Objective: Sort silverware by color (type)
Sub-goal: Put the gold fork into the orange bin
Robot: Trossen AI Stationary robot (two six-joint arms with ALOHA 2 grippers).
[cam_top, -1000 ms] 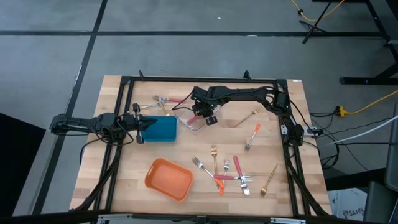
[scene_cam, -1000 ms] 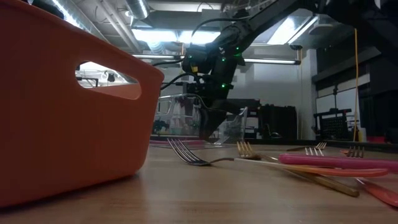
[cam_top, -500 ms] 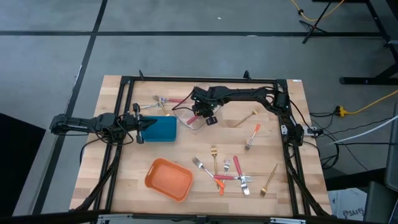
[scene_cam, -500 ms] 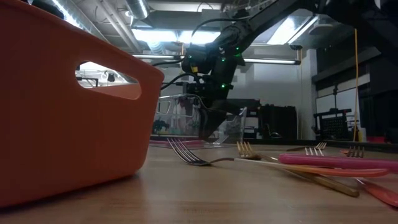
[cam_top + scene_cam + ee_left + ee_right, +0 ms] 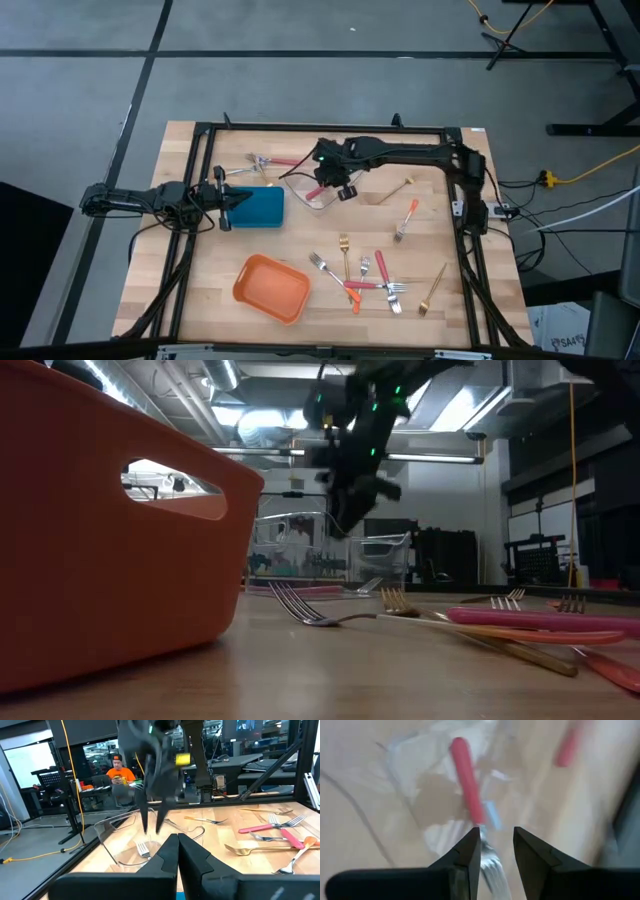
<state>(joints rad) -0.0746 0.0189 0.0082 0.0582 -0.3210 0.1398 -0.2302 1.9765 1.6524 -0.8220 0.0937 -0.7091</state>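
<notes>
Hovering above the clear bin [image 5: 308, 190] near the table's far edge, the right gripper [image 5: 322, 184] has its fingers [image 5: 465, 854] parted with nothing between them. A red-handled fork [image 5: 468, 785] lies in the bin right below it, and the low view shows the gripper [image 5: 345, 510] raised clear of the bin's rim. Another red fork [image 5: 268, 162] lies on the wood just beyond the bin. The left gripper [image 5: 238, 198] is closed and empty, resting over the blue bin [image 5: 262, 208] beside the clear one. Farther right lie a gold fork [image 5: 398, 188] and an orange-handled fork [image 5: 407, 218]. Nearer the front edge sits a cluster of forks [image 5: 364, 278], gold, red and orange mixed, with one gold fork [image 5: 433, 290] apart to its right. An orange bin [image 5: 272, 288] stands left of the cluster.
</notes>
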